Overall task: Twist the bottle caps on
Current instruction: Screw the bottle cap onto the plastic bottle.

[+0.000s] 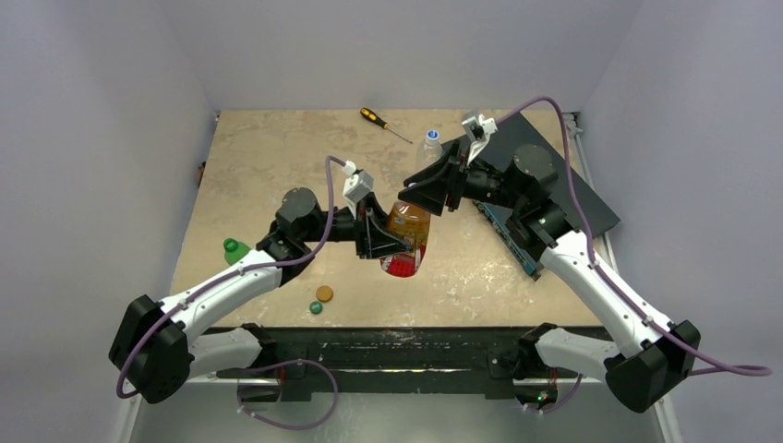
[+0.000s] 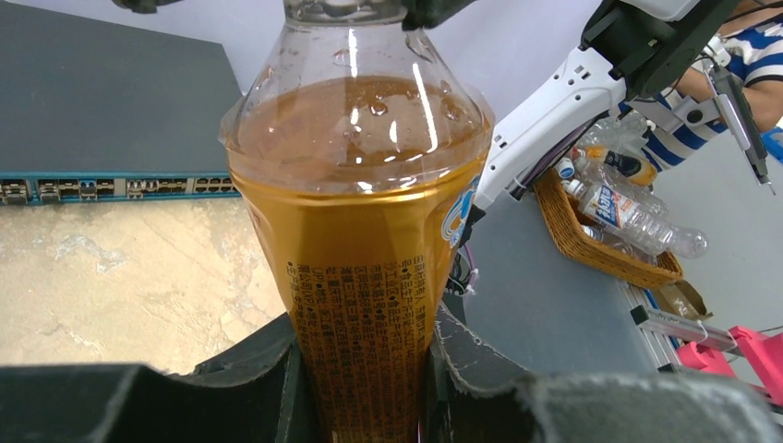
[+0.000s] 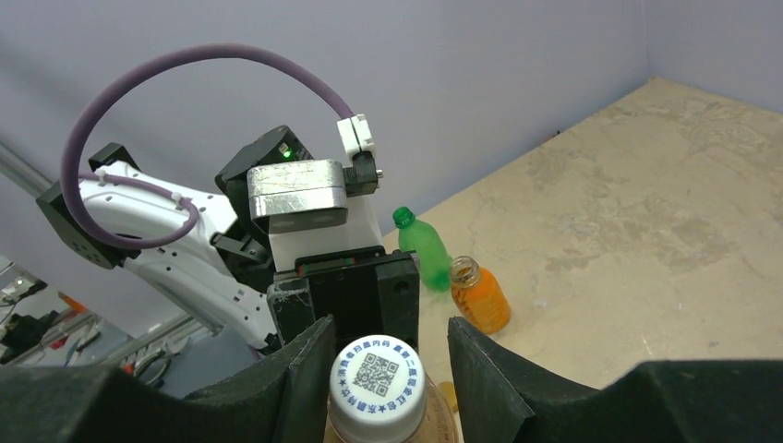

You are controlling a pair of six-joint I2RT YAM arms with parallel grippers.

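My left gripper is shut on the body of an amber bottle with a red lower label and holds it above the table; in the left wrist view the bottle fills the space between the pads. A white cap with a printed code sits on its neck. My right gripper is open around that cap: the left finger is at its edge and the right finger stands apart. An orange cap and a dark green cap lie near the front edge.
A green bottle stands by the left arm, and a small open orange bottle is beside it. A clear bottle and a screwdriver are at the back. A dark network switch lies at right. A wicker basket of bottles is off the table.
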